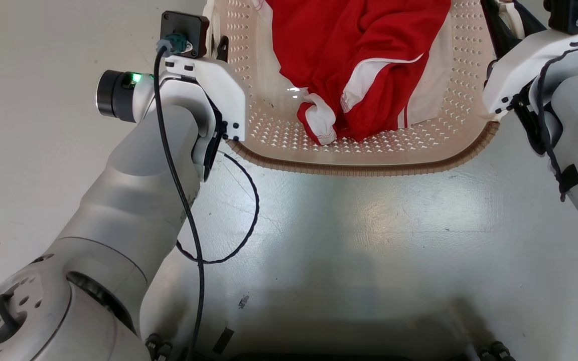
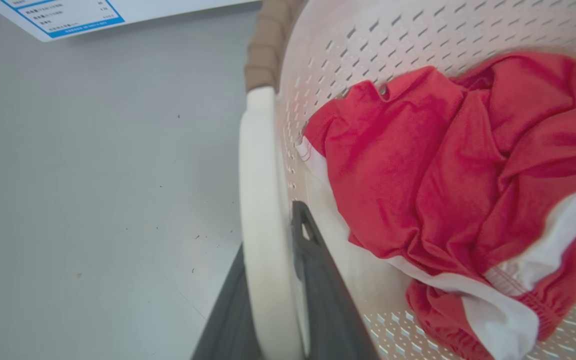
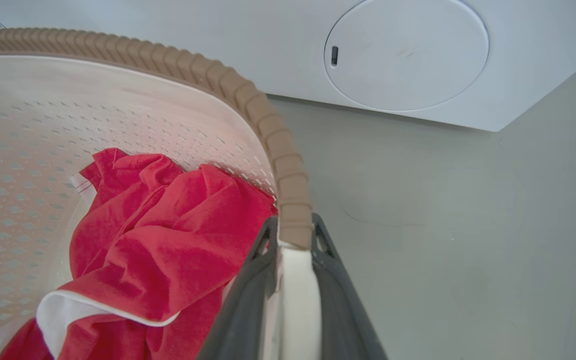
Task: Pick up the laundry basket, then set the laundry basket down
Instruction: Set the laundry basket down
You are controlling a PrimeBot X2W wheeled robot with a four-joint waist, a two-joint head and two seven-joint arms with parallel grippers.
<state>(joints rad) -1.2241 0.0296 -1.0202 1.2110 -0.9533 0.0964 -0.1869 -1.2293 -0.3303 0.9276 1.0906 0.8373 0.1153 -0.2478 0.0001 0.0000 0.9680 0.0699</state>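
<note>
- The laundry basket (image 1: 359, 160) lay directly ahead of the robot, between its two arms and above the grey floor (image 1: 369, 225). We could not tell whether its base was touching that floor.
- The left pincer (image 2: 270, 230) was clamped on the left handle (image 2: 263, 190), one dark finger outside the white bar and the other inside, against the perforated wall.
- The right pincer (image 3: 294, 225) was clamped on the right handle (image 3: 295, 300) in the same way, its fingertips reaching just to the end of the brown rim.
- We judged the step in hand to be the end of setting the basket down by both handles, with the pincers about to open. To do it well, both arms should move at one height and one pace, so that the rim stays level and neither handle twists out of its narrow grip.
- The set-down calls for a slow, vertical descent, and the pincers should open only once the base sits flat.
- The basket was of smooth cream plastic, rounded-rectangular, pierced with rows of small slots and edged by a ribbed, woven-look rim.
- The handles were plain, glossy white bars.
- A soft red garment with white trim (image 1: 349, 55) lay crumpled inside. We judged it a light load that could slide.
- A white washing machine (image 3: 408, 55) with a round door stood on the floor beyond the basket, well apart from it.
</note>
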